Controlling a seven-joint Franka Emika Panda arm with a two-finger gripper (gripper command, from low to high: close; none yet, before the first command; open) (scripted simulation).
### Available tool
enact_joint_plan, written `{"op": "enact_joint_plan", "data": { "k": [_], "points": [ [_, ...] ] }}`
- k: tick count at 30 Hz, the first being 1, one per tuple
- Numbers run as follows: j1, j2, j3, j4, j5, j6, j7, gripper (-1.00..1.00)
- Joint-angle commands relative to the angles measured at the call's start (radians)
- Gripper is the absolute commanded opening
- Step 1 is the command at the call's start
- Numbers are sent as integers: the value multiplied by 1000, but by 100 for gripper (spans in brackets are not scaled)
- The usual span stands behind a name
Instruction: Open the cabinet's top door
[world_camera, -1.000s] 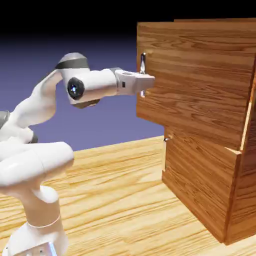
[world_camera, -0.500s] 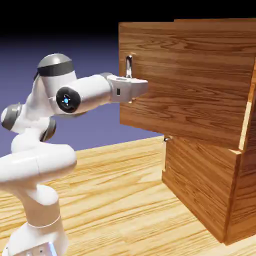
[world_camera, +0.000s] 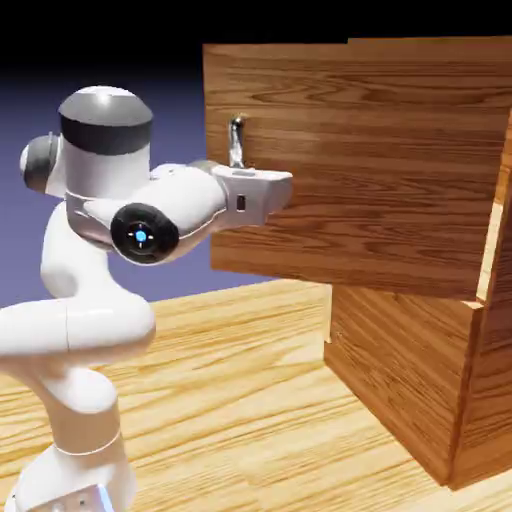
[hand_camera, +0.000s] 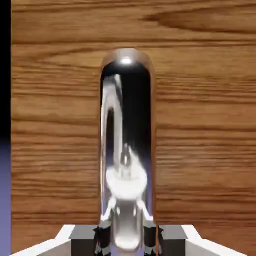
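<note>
The cabinet (world_camera: 410, 380) of reddish-brown wood stands at the exterior view's right. Its top door (world_camera: 370, 160) hangs swung out toward the left, well past the lower panel. A slim silver bar handle (world_camera: 237, 138) rises near the door's left edge. My gripper (world_camera: 268, 183) is shut on the handle, with the white hand level against the door. In the hand view the shiny handle (hand_camera: 127, 145) fills the middle, the door's wood (hand_camera: 205, 125) lies behind it, and the grey fingertips (hand_camera: 102, 235) press on both sides of the bar.
The wooden table (world_camera: 230, 400) spreads under the arm and cabinet. My arm's elbow and base (world_camera: 90, 330) crowd the left side. The swung door overhangs the table between arm and cabinet body.
The door has swung steadily out to the left over the last second. My hand has drawn back with the handle in its grip, and the arm has folded closer to its base.
</note>
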Motion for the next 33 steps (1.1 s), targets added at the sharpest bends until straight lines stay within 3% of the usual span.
{"op": "enact_joint_plan", "data": {
  "k": [1, 17, 32, 33],
  "points": [
    [-10, 36, 2, 22, -34, -16, -33, -100],
    [-30, 616, 57, 457, -518, -103, -438, -100],
    [40, 1119, 135, 952, -762, -165, -489, -100],
    [40, 1119, 135, 952, -762, -165, -489, 100]
  ]
}}
